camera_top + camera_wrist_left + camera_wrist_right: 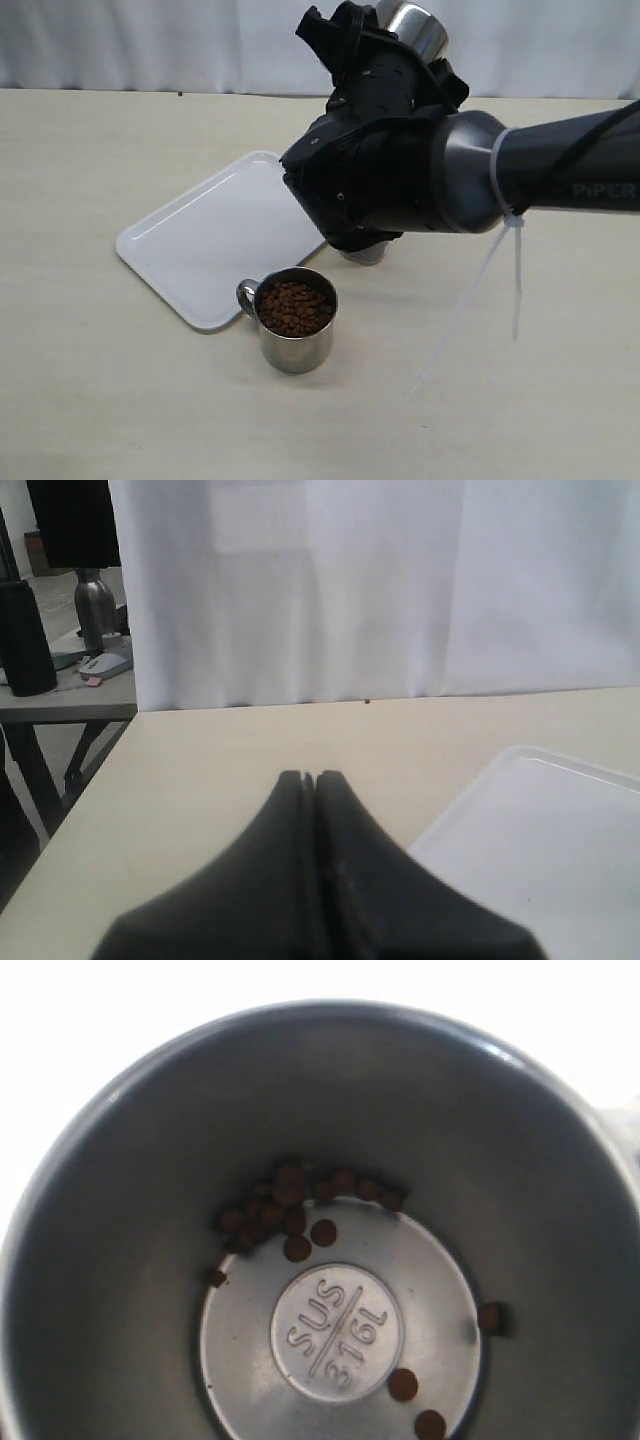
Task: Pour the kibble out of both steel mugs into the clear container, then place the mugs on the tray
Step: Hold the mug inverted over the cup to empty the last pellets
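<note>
A steel mug [296, 340] full of kibble [294, 308] stands upright just in front of the tray [200, 245]. My right gripper [385, 40] holds the second steel mug [418, 27] high up and tipped over. The right wrist view looks straight into this mug [335, 1330], where only a few kibble pellets [290, 1200] cling near the bottom. A small whitish base showing under the arm may be the clear container [366, 255]; the arm hides the rest. My left gripper [308, 777] is shut on nothing, high over the table beside the tray [540, 830].
The right arm [450, 175] spans the middle and right of the scene, with a white cable tie [500, 260] dangling from it. A white curtain closes off the far table edge. A side table with a bottle [92, 605] stands beyond the left gripper.
</note>
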### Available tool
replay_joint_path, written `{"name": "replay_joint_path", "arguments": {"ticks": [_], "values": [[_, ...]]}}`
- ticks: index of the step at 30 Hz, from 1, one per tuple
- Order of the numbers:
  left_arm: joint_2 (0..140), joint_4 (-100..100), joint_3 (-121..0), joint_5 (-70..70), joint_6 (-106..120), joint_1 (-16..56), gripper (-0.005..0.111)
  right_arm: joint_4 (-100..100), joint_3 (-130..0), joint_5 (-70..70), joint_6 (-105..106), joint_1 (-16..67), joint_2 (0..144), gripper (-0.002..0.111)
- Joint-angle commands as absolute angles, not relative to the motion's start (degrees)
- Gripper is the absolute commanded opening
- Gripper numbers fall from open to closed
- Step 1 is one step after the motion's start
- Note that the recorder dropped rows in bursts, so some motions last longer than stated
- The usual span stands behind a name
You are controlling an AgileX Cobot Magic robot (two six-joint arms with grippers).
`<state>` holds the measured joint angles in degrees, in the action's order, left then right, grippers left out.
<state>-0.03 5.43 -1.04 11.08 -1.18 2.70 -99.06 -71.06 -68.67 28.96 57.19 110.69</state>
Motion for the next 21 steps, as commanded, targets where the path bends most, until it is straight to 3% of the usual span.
{"name": "replay_joint_path", "arguments": {"ticks": [1,21], "values": [[0.0,5.43,-1.54,10.39,-1.29,2.7,0.0,-99.95,-71.28,-69.96,29.23,57.33,110.86,0.005],[0.0,5.29,-1.54,10.83,-1.29,2.7,0.0,-99.95,-72.25,-69.96,29.1,57.38,111.11,0.005]]}}
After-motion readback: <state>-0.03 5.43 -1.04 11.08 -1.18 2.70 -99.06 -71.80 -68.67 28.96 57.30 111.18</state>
